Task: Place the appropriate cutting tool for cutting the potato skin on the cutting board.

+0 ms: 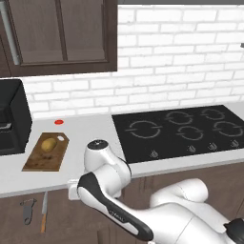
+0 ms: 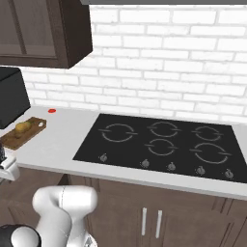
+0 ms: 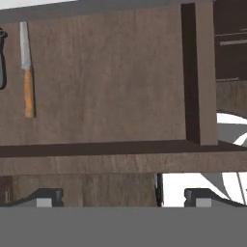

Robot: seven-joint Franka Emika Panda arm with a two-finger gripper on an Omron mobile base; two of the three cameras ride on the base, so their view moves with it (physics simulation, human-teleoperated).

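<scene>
My gripper (image 3: 123, 197) spread wide, grasping nothing. Peeler (image 1: 28, 210) and knife (image 1: 44, 211) lie side by side. Potato (image 1: 48, 144) sits on cutting board (image 1: 39, 161).

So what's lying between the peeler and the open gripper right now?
In the hand view, the knife lies between the peeler and the gripper; beyond it, bare wood.

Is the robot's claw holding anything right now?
No, nothing is held. The gripper is open, its fingertips wide apart with nothing between them. The peeler and the knife lie in the open drawer below the counter, untouched.
</scene>
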